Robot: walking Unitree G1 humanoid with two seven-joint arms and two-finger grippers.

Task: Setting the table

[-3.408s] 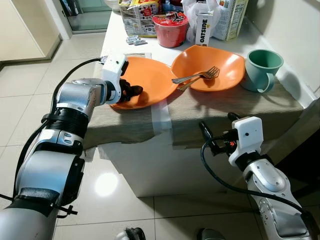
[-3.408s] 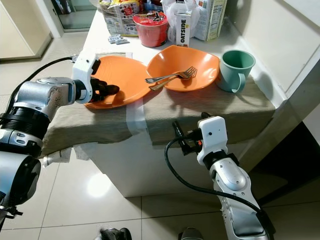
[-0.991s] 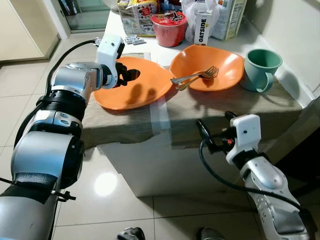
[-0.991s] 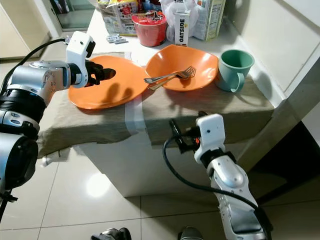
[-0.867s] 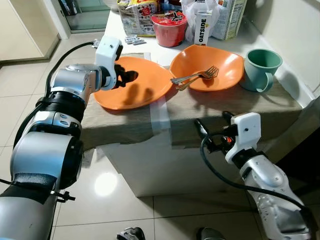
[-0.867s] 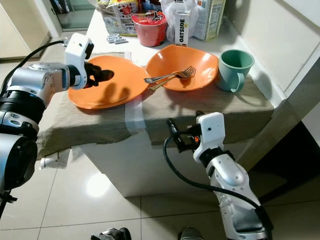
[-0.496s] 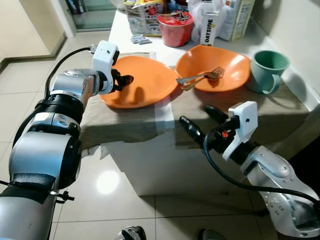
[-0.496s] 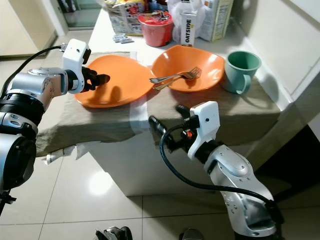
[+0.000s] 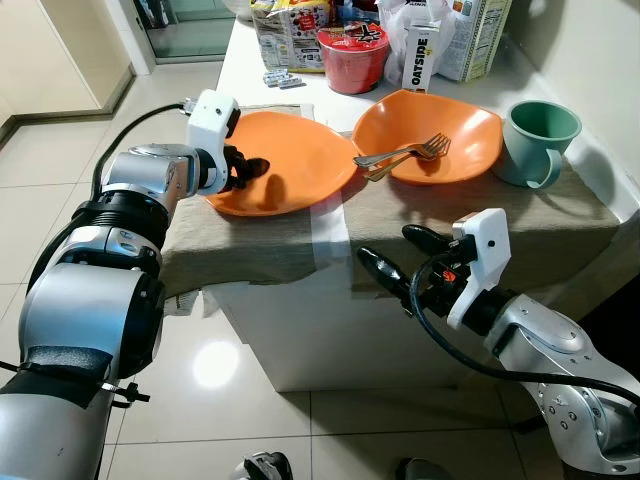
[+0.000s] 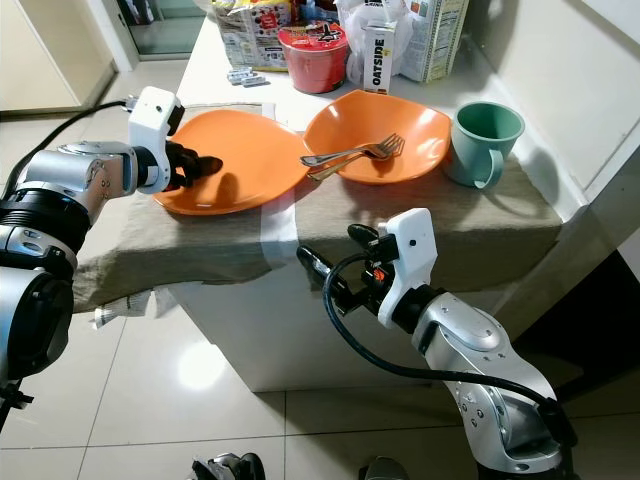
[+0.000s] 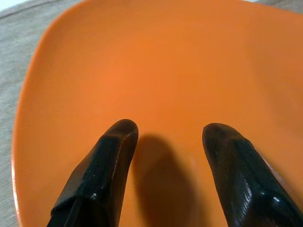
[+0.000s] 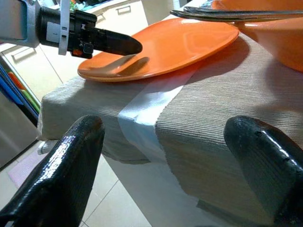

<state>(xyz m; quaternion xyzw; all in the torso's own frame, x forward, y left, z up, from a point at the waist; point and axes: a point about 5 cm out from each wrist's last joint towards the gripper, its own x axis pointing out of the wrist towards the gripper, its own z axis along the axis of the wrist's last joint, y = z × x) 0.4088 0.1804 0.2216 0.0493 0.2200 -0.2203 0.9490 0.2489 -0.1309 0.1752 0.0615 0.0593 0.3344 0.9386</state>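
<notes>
Orange plate (image 9: pixel 285 165) is sitting flat on the grey cloth (image 9: pixel 260 235) near the counter's front left corner, its right rim touching or slightly tucked against the orange bowl (image 9: pixel 440 135) next to it. Left gripper (image 9: pixel 248 170) is hovering over the plate's left part with its fingers (image 11: pixel 102 175) spread apart, nothing between them, and from the wrist cam you can see their shadow on the plate, so they look just above it, not pinching the rim.

Bowl has a fork (image 9: pixel 405 153) lying across it with a second utensil under it, handles poking out over the rim toward the plate. Green mug (image 9: pixel 540 140) is at the counter's right edge, just beside the bowl.

Right gripper (image 9: pixel 395 255) is out in front of the counter's front edge, slightly above the cloth line, fingers wide open and pointed at the taped seam (image 9: pixel 328 235) in the cloth.

Along the back edge there's a red noodle cup (image 9: pixel 352 55), an Oatside carton (image 9: pixel 422 55), a snack bag (image 9: pixel 285 30) and a bigger box (image 9: pixel 480 30).
</notes>
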